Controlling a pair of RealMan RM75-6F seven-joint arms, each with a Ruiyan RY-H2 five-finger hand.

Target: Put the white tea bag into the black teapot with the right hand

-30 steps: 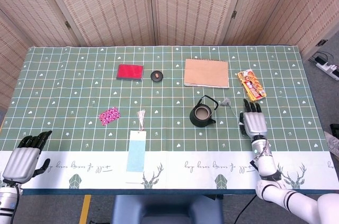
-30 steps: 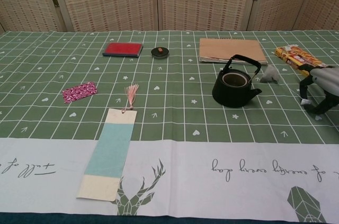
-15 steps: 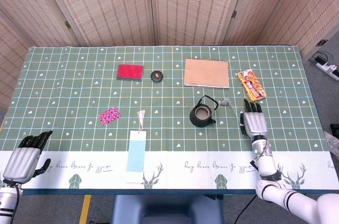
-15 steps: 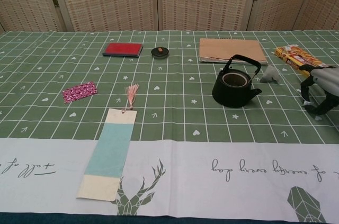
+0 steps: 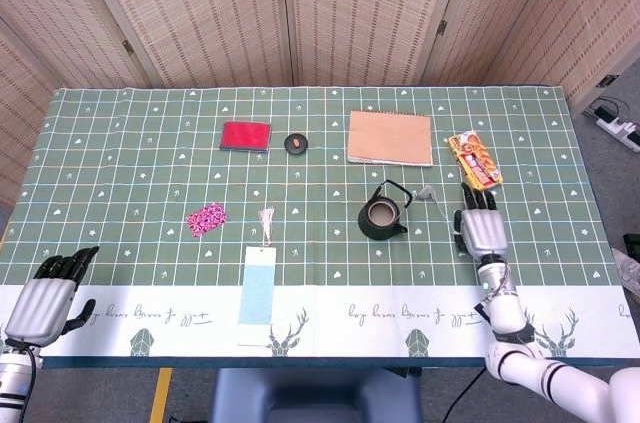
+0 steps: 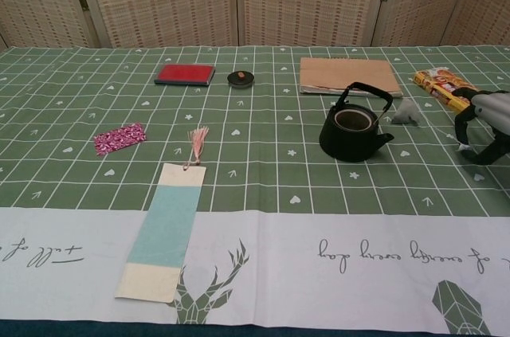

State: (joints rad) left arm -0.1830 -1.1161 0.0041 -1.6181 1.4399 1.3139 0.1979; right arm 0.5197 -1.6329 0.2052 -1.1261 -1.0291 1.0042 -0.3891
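Note:
The black teapot point(image 5: 383, 216) point(image 6: 353, 133) stands lidless on the green cloth, right of centre, its handle upright. The white tea bag point(image 5: 427, 192) point(image 6: 407, 111) lies just right of it and a little further back. My right hand point(image 5: 479, 226) point(image 6: 483, 123) hovers to the right of the tea bag, fingers pointing away from me, pinching its white paper tag. It is apart from the teapot. My left hand point(image 5: 45, 296) hovers at the near left table edge, empty with its fingers loosely apart; the chest view does not show it.
A brown notebook point(image 5: 390, 137) lies behind the teapot, an orange snack packet point(image 5: 474, 160) behind my right hand. A red case point(image 5: 246, 135), small dark dish point(image 5: 296, 144), pink patterned pouch point(image 5: 207, 218) and blue bookmark with tassel point(image 5: 258, 283) lie left of centre.
My right hand has risen slightly. The tea bag, teapot and left hand have not moved.

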